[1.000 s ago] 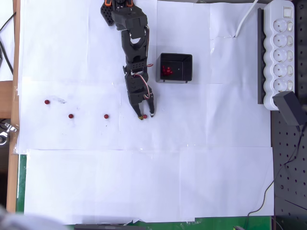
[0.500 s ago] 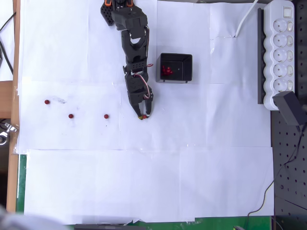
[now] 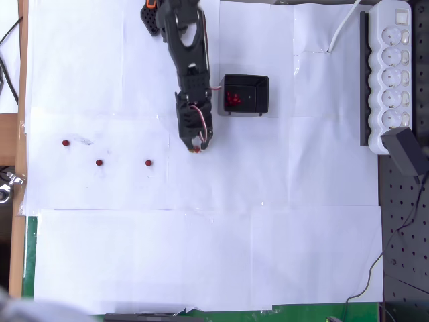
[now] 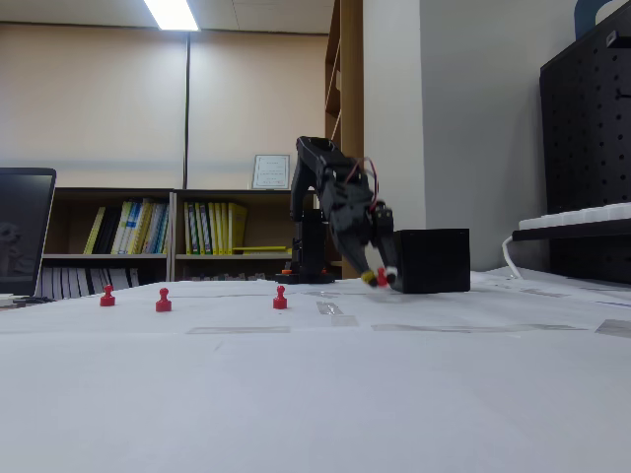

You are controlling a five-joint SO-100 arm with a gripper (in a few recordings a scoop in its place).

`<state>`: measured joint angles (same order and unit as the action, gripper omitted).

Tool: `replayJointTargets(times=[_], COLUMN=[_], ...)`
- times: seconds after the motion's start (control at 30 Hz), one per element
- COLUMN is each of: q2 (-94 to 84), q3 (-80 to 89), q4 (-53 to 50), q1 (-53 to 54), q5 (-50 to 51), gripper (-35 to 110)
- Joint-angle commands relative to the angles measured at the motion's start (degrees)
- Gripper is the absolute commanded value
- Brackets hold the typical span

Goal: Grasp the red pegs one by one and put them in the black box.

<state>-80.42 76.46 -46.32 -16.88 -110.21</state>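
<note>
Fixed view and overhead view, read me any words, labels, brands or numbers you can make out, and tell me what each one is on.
No text can be read in either view.
Book spines on the shelf: too small and blurred.
Framed sheet on the shelf top: print too small.
Power strip: no legible marking.
Black box: no label visible.

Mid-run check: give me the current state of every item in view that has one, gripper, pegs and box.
gripper: shut on a red peg, lifted off the paper.
held red peg: between the fingertips, clear of the table.
three red pegs: standing upright in a row on the paper, untouched.
black box: open-topped, upright, a cluster of red pegs inside.
pegs in box: lying against its left wall in the overhead view.
</note>
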Motion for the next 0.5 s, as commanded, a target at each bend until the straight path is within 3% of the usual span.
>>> replayJointTargets(times=[0.0, 0.23, 0.47], q2=[10.2, 11.8, 7.7], q3=[17.7, 29.1, 20.8], q4=[-24.3, -49.4, -45.5], q1=[-4.6, -17.8, -27.4], q5=[-7.0, -15.8, -24.0], gripper=[0, 0, 0])
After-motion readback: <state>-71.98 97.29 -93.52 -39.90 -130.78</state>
